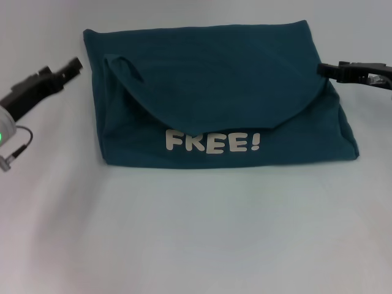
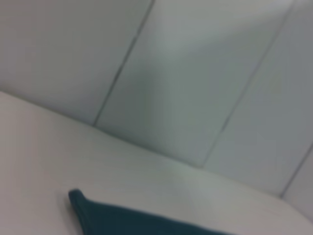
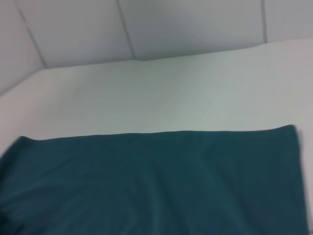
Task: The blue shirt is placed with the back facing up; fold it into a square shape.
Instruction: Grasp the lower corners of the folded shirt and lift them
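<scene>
The blue shirt (image 1: pixel 214 79) lies folded into a wide rectangle in the middle of the white table. A rounded flap is folded over its top, and white letters "FREE!" (image 1: pixel 212 142) show near the front edge. My left gripper (image 1: pixel 73 64) hovers off the shirt's left side, apart from it. My right gripper (image 1: pixel 324 69) hovers at the shirt's right edge, near the far corner. Neither holds cloth. A corner of the shirt shows in the left wrist view (image 2: pixel 127 223). Its far edge shows in the right wrist view (image 3: pixel 156 181).
The white table (image 1: pixel 196 233) spreads around the shirt, with bare surface in front. Pale wall panels (image 2: pixel 195 73) stand behind the table, also in the right wrist view (image 3: pixel 186 24). A cable loop (image 1: pixel 21 144) hangs from my left arm.
</scene>
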